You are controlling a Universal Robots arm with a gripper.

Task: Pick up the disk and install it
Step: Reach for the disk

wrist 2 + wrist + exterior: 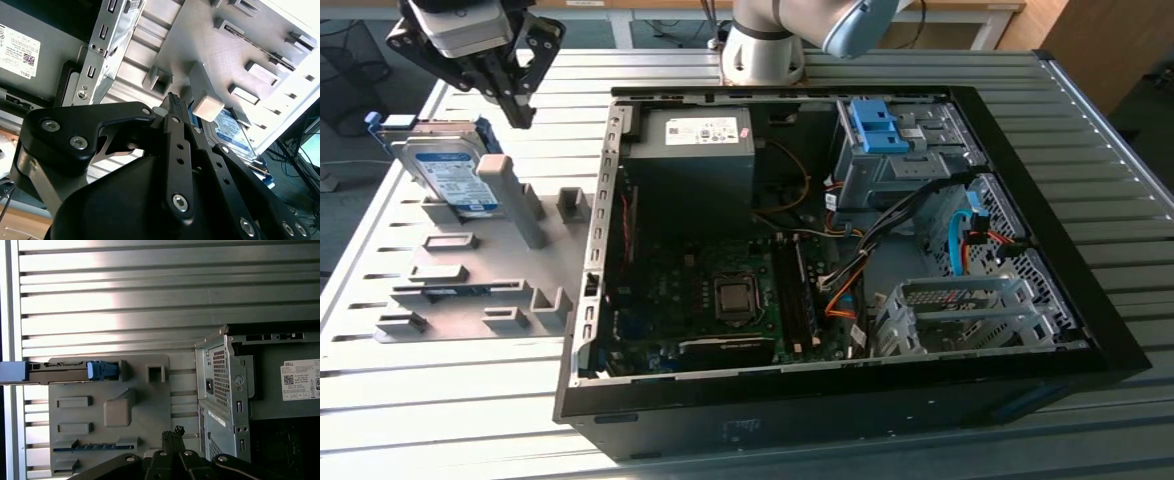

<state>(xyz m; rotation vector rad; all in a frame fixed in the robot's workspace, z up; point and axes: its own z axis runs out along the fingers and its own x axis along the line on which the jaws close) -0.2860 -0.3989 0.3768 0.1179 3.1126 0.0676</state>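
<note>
Pincer (pixel 520 116) is hovering over the worktop (pixel 427 420), closed tight and gripping nothing. Just below and beside its tips, not touching, the disk (pixel 444 175) is leaning on edge in a grey holder plate (pixel 467 265), with its blue frame round it. Well off to the pincer's other side, an open computer case (pixel 1101 330) is lying flat, its grey power-supply box (pixel 700 150) sitting at the nearer end.

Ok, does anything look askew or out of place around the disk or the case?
Nothing stands out. The disk stands on edge in the grey fixture, looking intact. The gripper hangs clear of it, fingers shut on nothing.
</note>
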